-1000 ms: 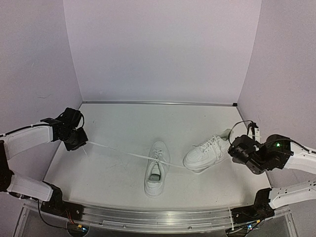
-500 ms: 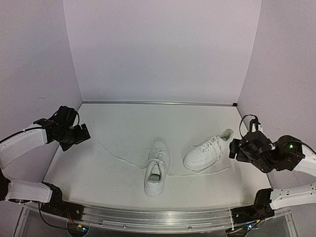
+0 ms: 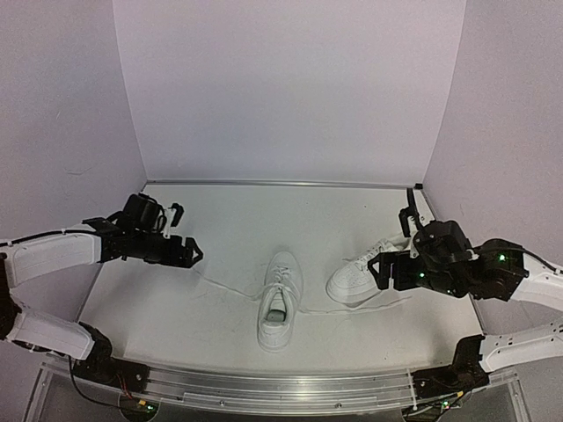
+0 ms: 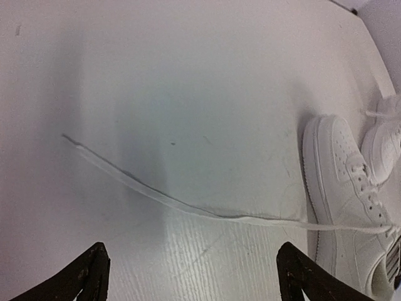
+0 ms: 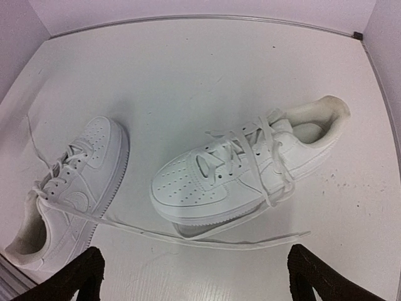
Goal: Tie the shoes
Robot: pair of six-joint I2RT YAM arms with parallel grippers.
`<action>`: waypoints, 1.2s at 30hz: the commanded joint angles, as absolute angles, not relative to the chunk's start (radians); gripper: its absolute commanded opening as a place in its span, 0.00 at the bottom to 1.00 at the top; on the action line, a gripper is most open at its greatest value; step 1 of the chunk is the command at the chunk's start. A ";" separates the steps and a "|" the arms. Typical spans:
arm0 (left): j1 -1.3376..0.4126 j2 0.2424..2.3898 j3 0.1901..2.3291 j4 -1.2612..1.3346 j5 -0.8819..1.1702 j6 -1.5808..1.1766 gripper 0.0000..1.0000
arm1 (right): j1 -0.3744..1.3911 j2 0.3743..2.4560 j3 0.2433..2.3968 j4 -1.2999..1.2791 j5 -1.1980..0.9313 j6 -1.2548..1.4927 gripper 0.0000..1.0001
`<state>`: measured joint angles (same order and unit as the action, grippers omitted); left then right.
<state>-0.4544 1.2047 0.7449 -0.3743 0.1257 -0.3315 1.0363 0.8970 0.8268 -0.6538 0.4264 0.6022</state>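
Note:
Two white shoes lie on the white table. One shoe [image 3: 280, 301] sits in the middle with its toe pointing away from me. The other shoe [image 3: 362, 274] lies to its right, tipped, toe to the left. In the left wrist view a long flat lace [image 4: 156, 195] runs slack across the table from the middle shoe [image 4: 348, 188]. Another loose lace [image 5: 207, 238] lies in front of the tipped shoe [image 5: 232, 175]. My left gripper [image 3: 186, 234] hovers open, left of the shoes. My right gripper [image 3: 392, 246] hovers open by the tipped shoe, holding nothing.
Lilac walls close in the table on the left, back and right. A metal rail [image 3: 281, 387] runs along the near edge, by the arm bases. The table's back edge [image 3: 281, 183] meets the rear wall.
Both grippers have let go of the taut laces and opened. The laces have dropped slack on the table. Both arms have swung inward toward the shoes.

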 commanded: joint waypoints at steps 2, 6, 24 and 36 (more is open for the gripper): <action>-0.694 1.270 0.726 -0.217 0.048 -0.082 0.90 | 1.033 0.936 0.870 -0.563 0.344 0.541 0.98; -0.758 1.312 0.740 -0.180 0.106 0.038 0.88 | 1.033 0.930 0.871 -0.557 0.341 0.537 0.98; -0.878 1.528 0.770 -0.057 0.253 0.429 0.62 | 1.032 0.952 0.864 -0.537 0.336 0.534 0.98; -0.877 1.713 0.829 -0.016 0.255 0.494 0.52 | 1.033 0.934 0.847 -0.538 0.339 0.548 0.98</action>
<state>-0.8787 1.6745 0.7725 -0.0760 0.2413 0.4557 1.0363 0.9471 0.8314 -0.5610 0.3343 0.5465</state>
